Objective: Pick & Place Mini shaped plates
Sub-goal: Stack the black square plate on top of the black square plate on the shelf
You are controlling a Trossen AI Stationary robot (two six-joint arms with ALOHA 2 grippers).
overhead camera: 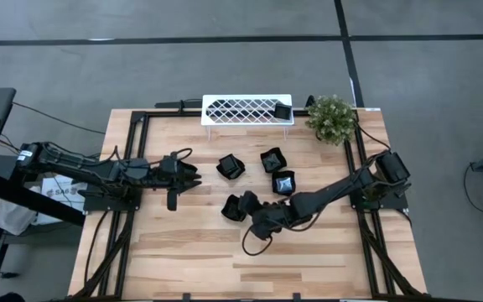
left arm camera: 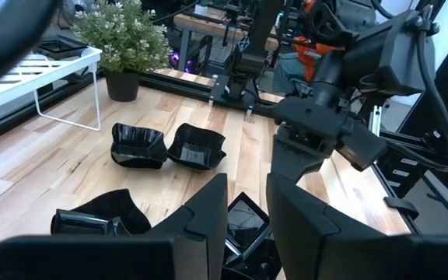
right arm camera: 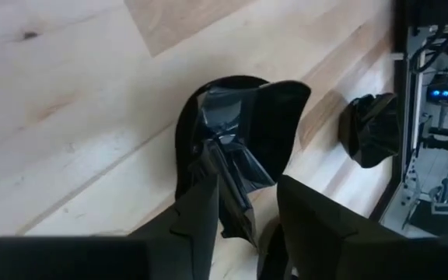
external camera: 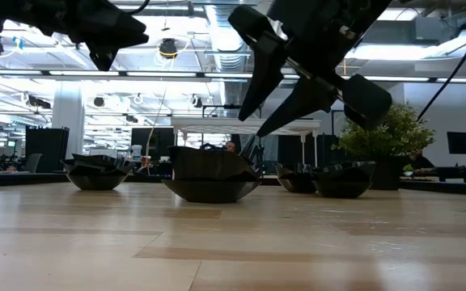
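Observation:
Several small glossy black mini shaped plates rest bottom down on the wooden table: one (overhead camera: 231, 166), one (overhead camera: 272, 159), one (overhead camera: 283, 182) and one (overhead camera: 231, 208) nearer the middle. Another plate (overhead camera: 283, 111) sits on the right end of the white rack (overhead camera: 233, 109). My right gripper (overhead camera: 243, 204) hangs open just above the middle plate (right arm camera: 239, 148), its fingertips (external camera: 243, 115) clear of the plate's rim (external camera: 209, 153). My left gripper (overhead camera: 189, 176) waits open at the table's left with nothing between its fingers (left arm camera: 208, 218).
A potted plant (overhead camera: 331, 117) stands at the far right corner beside the rack. A black frame (overhead camera: 132, 143) runs along the table's edges. The near half of the table (overhead camera: 250, 268) is bare wood.

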